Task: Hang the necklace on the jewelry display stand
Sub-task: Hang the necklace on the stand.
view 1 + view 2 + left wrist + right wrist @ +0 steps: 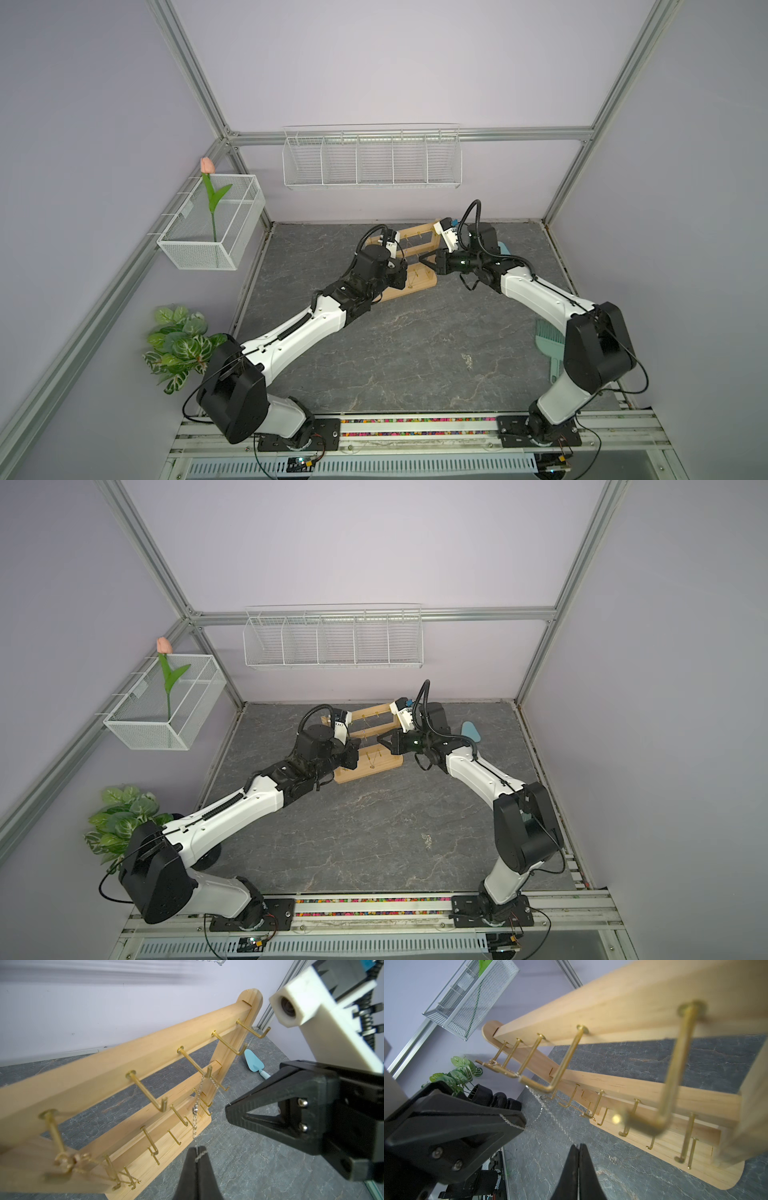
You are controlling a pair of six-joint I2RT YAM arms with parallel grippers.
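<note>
— while both arms meet at the jewelry display stand point(124, 1059), where is the necklace point(195, 1114)?
— looped over a gold hook point(208, 1073) on the top bar. left gripper point(197, 1149) and right gripper point(228, 1108) each pinch its chain, jaws pressed together. the stand sits toward the back of the grey table point(415, 353).

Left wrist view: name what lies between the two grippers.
The necklace: from the left gripper up over a gold hook on the jewelry display stand, down to the right gripper, seen in both wrist views.
</note>
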